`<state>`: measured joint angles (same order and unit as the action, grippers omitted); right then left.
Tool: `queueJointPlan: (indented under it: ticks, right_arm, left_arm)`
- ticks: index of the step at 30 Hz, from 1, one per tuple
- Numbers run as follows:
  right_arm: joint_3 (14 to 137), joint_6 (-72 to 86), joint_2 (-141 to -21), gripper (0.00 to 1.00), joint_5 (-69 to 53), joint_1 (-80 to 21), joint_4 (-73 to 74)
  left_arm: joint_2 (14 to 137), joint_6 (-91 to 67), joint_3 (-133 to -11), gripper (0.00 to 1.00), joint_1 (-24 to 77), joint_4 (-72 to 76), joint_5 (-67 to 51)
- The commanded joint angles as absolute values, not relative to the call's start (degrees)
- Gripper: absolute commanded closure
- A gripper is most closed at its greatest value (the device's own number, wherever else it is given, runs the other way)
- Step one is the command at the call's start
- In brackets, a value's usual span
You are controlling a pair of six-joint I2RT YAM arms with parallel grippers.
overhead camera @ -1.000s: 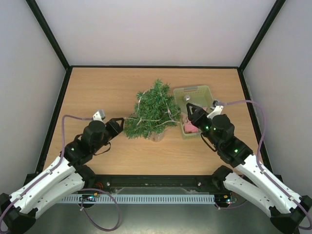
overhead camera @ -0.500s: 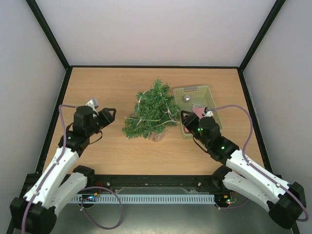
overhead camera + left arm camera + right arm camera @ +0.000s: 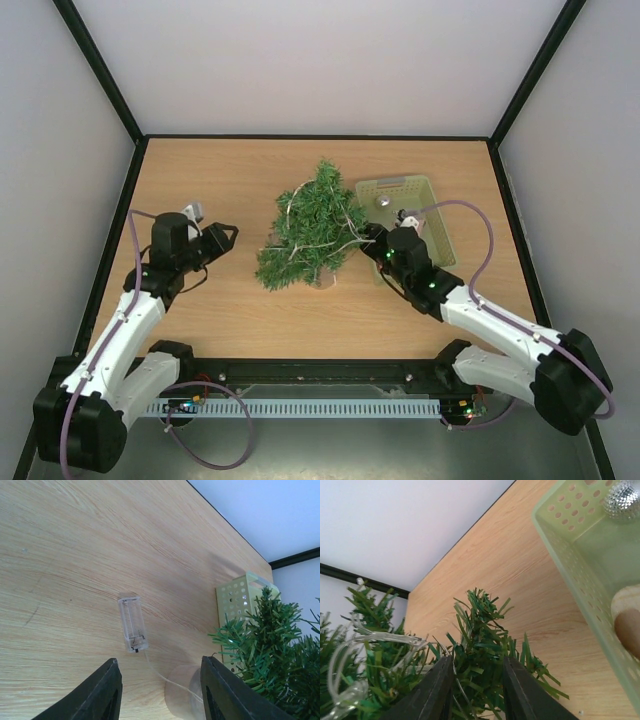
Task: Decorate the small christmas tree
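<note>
The pale green basket (image 3: 395, 182), just right of the small christmas tree (image 3: 312, 232) at the middle of the table (image 3: 200, 180), holds a silver glitter ball (image 3: 622, 499) and a beige round piece (image 3: 627, 625). The right gripper (image 3: 368, 238), over the basket a second ago, now has its jaws narrowed around a right-side branch; I cannot tell if they pinch it. The left gripper (image 3: 228, 236) has drawn back left, jaws open and empty. Only its wrist view clearly shows a clear battery box (image 3: 132, 622).

A light wood-grain counter (image 3: 200, 180) forms the bottom of this booth, bordered by a thin black frame (image 3: 98, 65). Plain pale panels close it in: a back wall (image 3: 320, 60), a left wall (image 3: 50, 200) and a right wall (image 3: 590, 200). The light is soft and even. A white slotted cable duct (image 3: 300, 408) runs along the near edge.
</note>
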<state>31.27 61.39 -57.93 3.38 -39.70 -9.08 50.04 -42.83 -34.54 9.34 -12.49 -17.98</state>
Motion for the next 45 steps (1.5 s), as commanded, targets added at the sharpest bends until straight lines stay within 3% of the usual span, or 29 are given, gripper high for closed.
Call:
queueJointPlan:
  ticks: [1, 10, 18, 21, 24, 31, 45]
  right_arm:
    - [34.7, 56.0, -62.2, 0.74, 4.6, -39.4, -14.5]
    - [36.7, 48.1, -68.3, 0.78, 0.1, -37.6, -20.9]
    - [38.5, 45.4, -64.8, 0.76, 6.9, -36.7, -11.2]
    - [38.5, 44.2, -62.0, 0.74, 10.4, -36.6, -7.2]
    - [38.8, 43.2, -58.9, 0.72, 13.5, -36.7, -3.7]
    - [41.1, 43.7, -55.2, 0.68, 18.8, -36.7, 4.0]
    - [44.1, 46.4, -44.9, 0.67, 20.6, -36.7, 9.9]
  left_arm:
    - [50.2, -40.5, -33.3, 0.55, 9.1, -10.8, -21.4]
    - [51.7, -43.1, -31.9, 0.60, 9.1, -9.7, -16.0]
    - [59.0, -47.4, -31.4, 0.61, 9.1, -4.2, -14.6]
    - [62.0, -50.5, -30.8, 0.67, 9.3, -2.2, -17.9]
    - [63.1, -56.5, -29.6, 0.71, 10.6, -2.1, -16.7]
    - [62.8, -77.1, -23.4, 0.66, 17.3, 6.3, -14.4]
    - [77.5, -103.6, -20.5, 0.64, 27.0, 30.8, -18.7]
